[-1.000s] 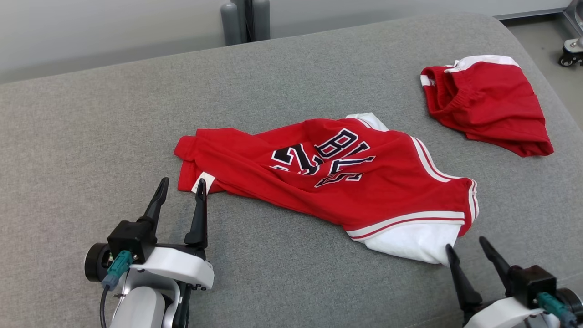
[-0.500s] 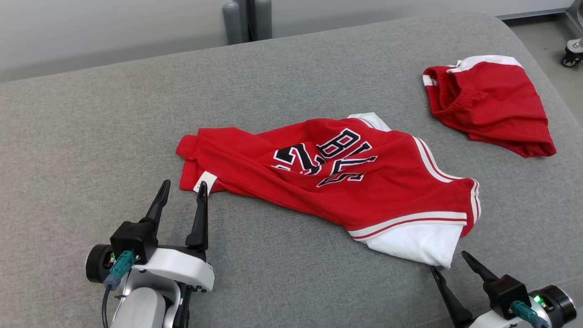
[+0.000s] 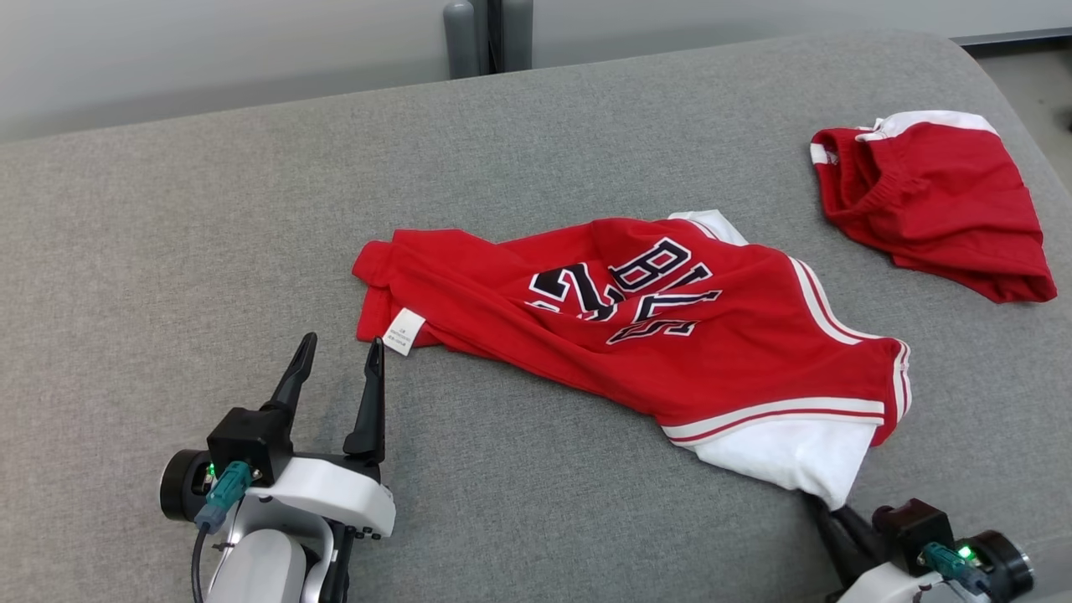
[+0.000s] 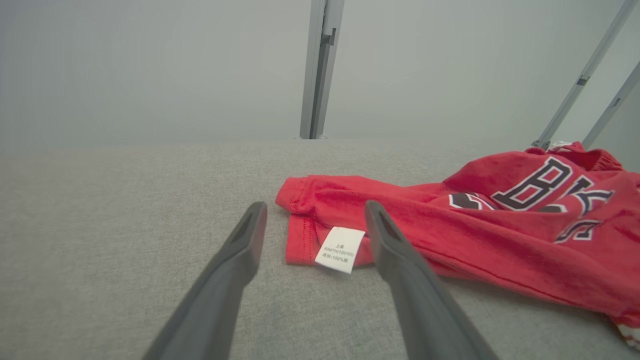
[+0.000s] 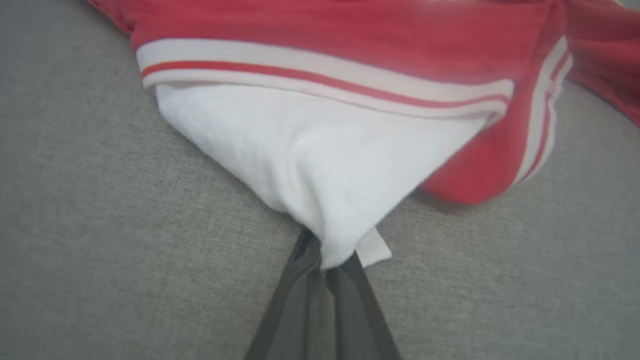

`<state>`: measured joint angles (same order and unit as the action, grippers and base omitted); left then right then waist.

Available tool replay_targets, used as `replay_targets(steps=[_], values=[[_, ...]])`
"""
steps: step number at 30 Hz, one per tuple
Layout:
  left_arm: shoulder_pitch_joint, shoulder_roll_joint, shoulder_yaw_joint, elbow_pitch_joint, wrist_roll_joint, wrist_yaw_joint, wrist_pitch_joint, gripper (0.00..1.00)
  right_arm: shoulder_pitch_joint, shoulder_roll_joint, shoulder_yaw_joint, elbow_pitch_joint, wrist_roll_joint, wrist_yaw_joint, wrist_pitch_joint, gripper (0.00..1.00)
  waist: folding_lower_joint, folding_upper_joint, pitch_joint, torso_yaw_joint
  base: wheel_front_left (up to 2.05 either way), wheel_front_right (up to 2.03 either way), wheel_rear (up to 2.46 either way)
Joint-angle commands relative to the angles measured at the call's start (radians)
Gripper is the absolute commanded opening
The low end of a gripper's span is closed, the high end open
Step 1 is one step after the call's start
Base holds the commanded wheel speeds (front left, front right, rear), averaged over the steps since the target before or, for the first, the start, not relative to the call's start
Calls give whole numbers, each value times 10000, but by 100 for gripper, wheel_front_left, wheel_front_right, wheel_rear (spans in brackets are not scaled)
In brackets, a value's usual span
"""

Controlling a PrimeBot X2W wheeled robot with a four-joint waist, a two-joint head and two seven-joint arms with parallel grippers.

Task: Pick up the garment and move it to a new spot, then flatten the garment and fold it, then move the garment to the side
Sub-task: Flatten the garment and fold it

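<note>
Grey upholstery [image 3: 167, 209] carries the red jersey [image 3: 636, 335], crumpled across its middle with the lettering up, as your right gripper [image 5: 325, 260] makes its move. A second ago those two dark fingers stood apart beside the white corner [image 3: 787, 456] nearest the robot. Now they are pressed together with that corner pinched between them, the cloth drawn to a point at the fingertips in the right wrist view.

Your left gripper [image 3: 341, 342] has not followed. Its fingers stay spread wide with nothing between them, tips just short of the jersey's other near corner, where a white label [image 3: 406, 331] hangs out from the hem. The slight sideways slide of the whole scene in the head view is the camera's doing; the jersey itself looks unmoved. A pair of red shorts [image 3: 938, 209] sits well apart at the far right.

By the look of it, you have the first hold of the pick-up and lack the second. The right side likely lifts its corner alone next, while the left stays open and empty. That way the jersey may hang from one point and bunch rather than spread at the new spot.
</note>
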<state>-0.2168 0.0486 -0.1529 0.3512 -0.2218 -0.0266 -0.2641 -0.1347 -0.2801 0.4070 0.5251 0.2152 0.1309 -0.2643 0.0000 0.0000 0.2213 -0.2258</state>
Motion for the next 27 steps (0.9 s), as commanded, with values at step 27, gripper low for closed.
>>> replay_targets(steps=[27], values=[[176, 44, -38, 75, -199, 103, -1, 100, -1049, -2407, 756, -4130, 8308, 1, 3, 0, 0, 0, -559, -148, 0, 0, 0]])
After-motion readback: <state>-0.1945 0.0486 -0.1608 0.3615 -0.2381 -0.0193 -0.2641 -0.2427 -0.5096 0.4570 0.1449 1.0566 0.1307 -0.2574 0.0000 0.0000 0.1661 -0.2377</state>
